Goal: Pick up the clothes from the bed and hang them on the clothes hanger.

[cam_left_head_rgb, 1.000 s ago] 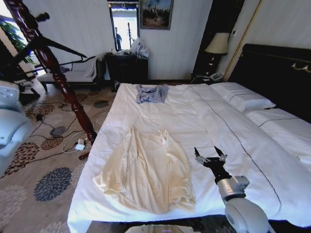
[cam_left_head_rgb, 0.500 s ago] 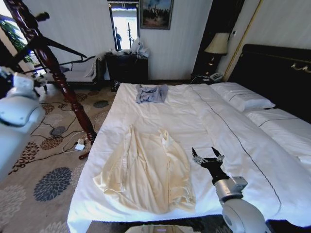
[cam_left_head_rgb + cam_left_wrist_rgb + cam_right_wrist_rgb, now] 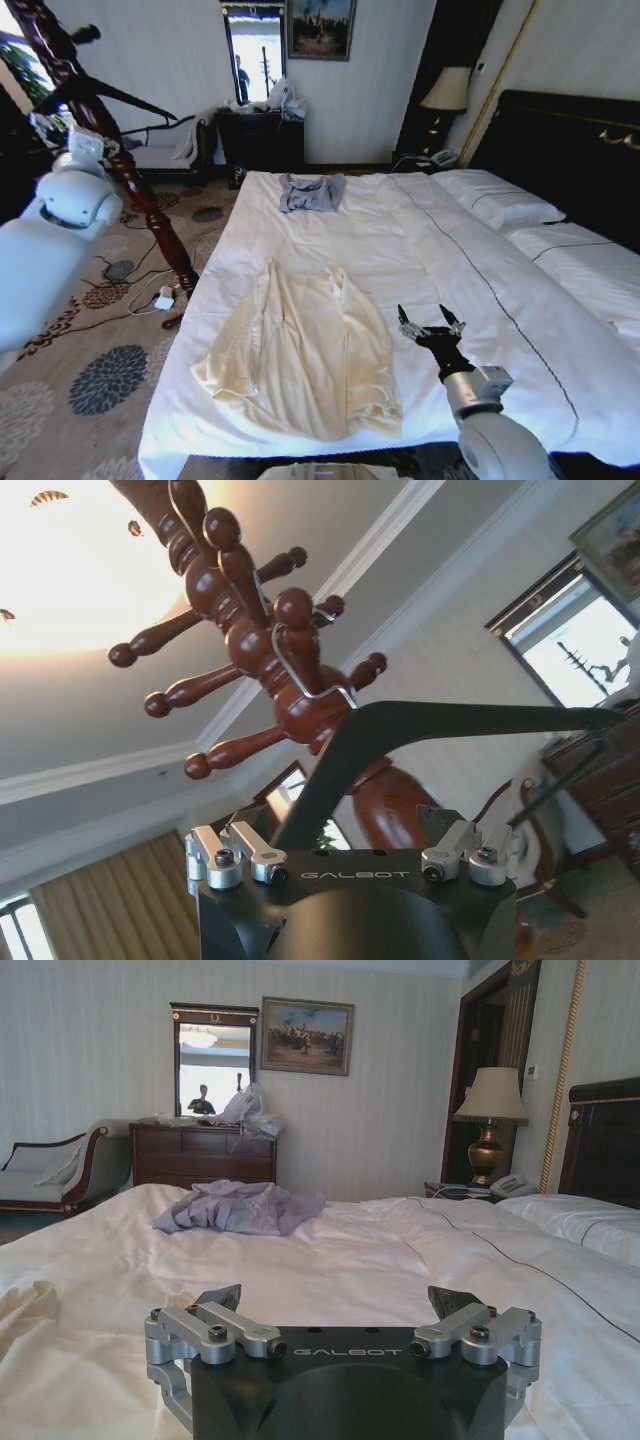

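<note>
The clothes point(image 3: 300, 350), a cream long-sleeved top, lie spread flat near the foot of the bed point(image 3: 430, 240). My right gripper point(image 3: 430, 325) hovers open well above the sheet, right of the top and not touching it. In the right wrist view the top's edge point(image 3: 30, 1310) shows beside the open right gripper point(image 3: 338, 1300). My left arm point(image 3: 65, 200) is raised by the wooden post. In the left wrist view the left gripper point(image 3: 340, 830) is open, with one dark limb of the clothes hanger point(image 3: 450, 720) running between its fingers. The hanger's silver hook point(image 3: 300, 675) hangs on the post.
A reddish-brown turned post point(image 3: 130, 170) with pegs point(image 3: 250, 630) stands left of the bed. A grey-blue garment point(image 3: 310, 192) lies at the bed's far end. Cables and a power strip point(image 3: 160, 298) lie on the carpet. Pillows point(image 3: 500, 205) lie by the dark headboard point(image 3: 570, 150).
My left arm has swung up from the left edge to the post and hanger. The right gripper has stayed almost in place above the sheet.
</note>
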Tool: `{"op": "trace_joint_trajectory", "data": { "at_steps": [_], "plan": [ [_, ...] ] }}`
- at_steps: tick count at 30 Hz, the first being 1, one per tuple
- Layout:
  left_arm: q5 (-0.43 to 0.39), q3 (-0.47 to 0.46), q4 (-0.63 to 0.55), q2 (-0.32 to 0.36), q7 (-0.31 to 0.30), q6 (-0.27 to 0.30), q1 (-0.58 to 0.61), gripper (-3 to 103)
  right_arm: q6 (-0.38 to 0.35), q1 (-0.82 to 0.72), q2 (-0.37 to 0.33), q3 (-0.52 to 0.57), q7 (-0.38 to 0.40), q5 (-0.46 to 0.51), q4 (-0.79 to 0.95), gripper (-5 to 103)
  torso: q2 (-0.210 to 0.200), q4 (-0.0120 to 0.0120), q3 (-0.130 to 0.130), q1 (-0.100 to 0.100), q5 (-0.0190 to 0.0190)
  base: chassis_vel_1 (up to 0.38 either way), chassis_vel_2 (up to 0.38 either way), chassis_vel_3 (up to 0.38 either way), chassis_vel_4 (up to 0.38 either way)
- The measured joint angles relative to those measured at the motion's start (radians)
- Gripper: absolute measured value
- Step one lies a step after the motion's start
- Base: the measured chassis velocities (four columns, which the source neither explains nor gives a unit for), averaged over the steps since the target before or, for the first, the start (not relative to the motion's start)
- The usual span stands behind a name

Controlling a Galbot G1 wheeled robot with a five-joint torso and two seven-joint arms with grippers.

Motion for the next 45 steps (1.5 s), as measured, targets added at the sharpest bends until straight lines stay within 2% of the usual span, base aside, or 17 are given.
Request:
{"op": "trace_joint_trajectory", "data": {
  "at_steps": [13, 27, 29, 31, 32, 34, 35, 37, 39, 42, 43, 45],
  "plan": [
    [0.031, 0.051, 0.116, -0.044, 0.017, -0.004, -0.071, 81, 0.006, -0.009, -0.002, 0.019, 0.000, -0.003, 0.024, 100, 0.000, -0.0001, 0.000, 0.000, -0.0002, 0.000, 0.000, 0.000, 0.000],
    [0.050, 0.046, 0.168, -0.038, 0.027, -0.016, -0.093, 79, 0.006, 0.005, -0.001, 0.017, 0.000, 0.005, 0.015, 100, 0.000, 0.0000, 0.000, 0.000, -0.0001, 0.000, 0.000, 0.000, 0.000],
    [0.054, 0.046, 0.174, -0.040, 0.027, -0.017, -0.096, 76, 0.006, 0.006, 0.000, 0.017, 0.000, 0.006, 0.015, 100, 0.000, -0.0001, 0.000, 0.000, -0.0001, 0.000, 0.000, 0.000, 0.000],
    [0.062, 0.046, 0.184, -0.043, 0.028, -0.018, -0.102, 66, 0.006, 0.004, 0.001, 0.017, 0.000, 0.007, 0.015, 100, 0.000, -0.0003, 0.000, 0.000, -0.0001, 0.000, 0.000, 0.000, 0.000],
    [0.065, 0.047, 0.187, -0.044, 0.028, -0.018, -0.104, 66, 0.006, 0.003, 0.002, 0.018, 0.000, 0.007, 0.016, 100, 0.000, -0.0003, 0.000, 0.000, 0.0000, 0.000, 0.000, 0.000, 0.000],
    [0.070, 0.047, 0.192, -0.046, 0.028, -0.019, -0.106, 55, 0.006, 0.002, 0.005, 0.018, 0.000, 0.007, 0.016, 100, 0.000, -0.0002, 0.000, 0.000, 0.0000, 0.000, 0.000, 0.000, 0.000],
    [0.070, 0.047, 0.192, -0.046, 0.028, -0.019, -0.106, 55, 0.006, 0.002, 0.005, 0.018, 0.000, 0.007, 0.016, 100, 0.000, -0.0002, 0.000, 0.000, 0.0000, 0.000, 0.000, 0.000, 0.000],
    [0.071, 0.047, 0.195, -0.048, 0.029, -0.020, -0.108, 43, 0.006, 0.003, 0.008, 0.018, 0.000, 0.008, 0.016, 100, 0.000, -0.0001, 0.000, 0.000, 0.0000, 0.000, 0.000, 0.000, 0.000],
    [0.072, 0.047, 0.195, -0.048, 0.029, -0.020, -0.108, 43, 0.006, 0.003, 0.008, 0.019, 0.000, 0.008, 0.016, 100, 0.000, 0.0000, 0.000, 0.000, 0.0000, 0.000, 0.000, 0.000, 0.000],
    [0.071, 0.048, 0.188, -0.044, 0.031, -0.020, -0.108, 29, 0.006, 0.004, 0.009, 0.018, 0.002, 0.008, 0.013, 100, 0.000, -0.0007, 0.000, 0.000, 0.0000, 0.000, 0.000, 0.000, 0.000],
    [0.071, 0.048, 0.188, -0.044, 0.031, -0.020, -0.108, 29, 0.006, 0.004, 0.009, 0.018, 0.002, 0.008, 0.013, 100, 0.000, -0.0007, 0.000, 0.000, 0.0000, 0.000, 0.000, 0.000, 0.000],
    [0.067, 0.048, 0.177, -0.036, 0.033, -0.020, -0.107, 22, 0.006, 0.004, 0.009, 0.018, 0.004, 0.005, 0.012, 100, 0.000, 0.0002, 0.000, 0.000, 0.0001, 0.000, 0.000, 0.000, 0.000]
  ]
}}
